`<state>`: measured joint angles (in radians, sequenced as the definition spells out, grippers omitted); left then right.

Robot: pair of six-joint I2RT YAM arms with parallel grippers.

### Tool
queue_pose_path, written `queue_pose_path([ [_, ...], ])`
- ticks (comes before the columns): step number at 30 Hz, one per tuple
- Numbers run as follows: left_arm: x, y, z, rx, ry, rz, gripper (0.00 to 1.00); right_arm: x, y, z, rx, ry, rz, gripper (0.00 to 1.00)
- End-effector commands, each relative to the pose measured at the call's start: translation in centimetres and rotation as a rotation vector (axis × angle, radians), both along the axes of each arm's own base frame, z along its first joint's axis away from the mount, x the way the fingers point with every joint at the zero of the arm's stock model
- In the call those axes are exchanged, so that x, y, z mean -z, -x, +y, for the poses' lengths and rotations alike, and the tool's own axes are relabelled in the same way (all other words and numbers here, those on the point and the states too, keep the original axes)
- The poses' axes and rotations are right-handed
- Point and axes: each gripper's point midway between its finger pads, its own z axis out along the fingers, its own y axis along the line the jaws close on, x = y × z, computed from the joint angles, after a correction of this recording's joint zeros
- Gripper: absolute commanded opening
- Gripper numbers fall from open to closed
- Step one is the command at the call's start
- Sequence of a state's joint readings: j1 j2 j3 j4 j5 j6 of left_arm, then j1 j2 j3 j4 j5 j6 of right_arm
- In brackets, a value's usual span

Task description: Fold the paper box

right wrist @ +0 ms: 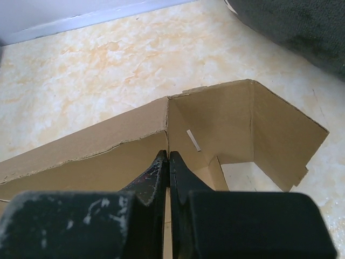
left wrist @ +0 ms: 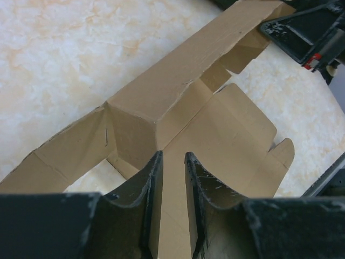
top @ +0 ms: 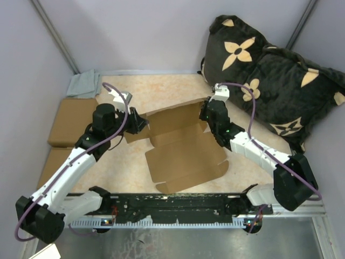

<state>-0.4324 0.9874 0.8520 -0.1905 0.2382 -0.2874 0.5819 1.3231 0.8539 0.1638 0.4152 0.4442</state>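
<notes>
The paper box (top: 183,151) is a brown die-cut cardboard sheet lying flat in the middle of the table, with its far wall (top: 172,114) folded upright. At the box's far left corner my left gripper (top: 141,123) is open. In the left wrist view its gripper (left wrist: 172,157) hangs over the box floor (left wrist: 215,135), a narrow gap between the fingers and nothing in it. My right gripper (top: 206,110) is at the far right corner. In the right wrist view this gripper (right wrist: 168,156) is shut, tips pressed together against the inner corner crease of the box (right wrist: 226,118).
A black cushion with tan flower shapes (top: 269,81) leans at the back right, close behind the right arm. Two brown cardboard blocks (top: 73,121) (top: 51,164) lie along the left wall, a grey cloth (top: 83,83) behind them. The black base rail (top: 178,208) runs along the near edge.
</notes>
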Motion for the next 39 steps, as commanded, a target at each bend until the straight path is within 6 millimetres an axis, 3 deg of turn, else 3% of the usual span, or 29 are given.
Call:
queue_pose_path([
  [1,0.0,-1.2,0.3,-0.056,-0.041,0.028,0.29,-2.8,-0.8,0.2,0.038,-0.046,-0.059,0.02],
  [24,2.8,-3.2,0.3,-0.211,-0.191,0.051,0.3,-3.0,-0.4,0.6,0.004,-0.058,-0.066,0.04],
  [30,3.9,-3.7,0.3,-0.248,-0.187,0.055,0.16,-3.0,-0.3,0.8,-0.003,-0.071,-0.066,0.05],
  [34,4.5,-3.6,0.5,-0.273,-0.185,0.062,0.05,-2.8,0.0,0.8,-0.011,-0.069,-0.055,0.11],
  [39,4.9,-3.5,0.7,-0.283,-0.179,0.006,0.0,-2.2,0.7,0.8,-0.041,-0.041,-0.022,0.35],
])
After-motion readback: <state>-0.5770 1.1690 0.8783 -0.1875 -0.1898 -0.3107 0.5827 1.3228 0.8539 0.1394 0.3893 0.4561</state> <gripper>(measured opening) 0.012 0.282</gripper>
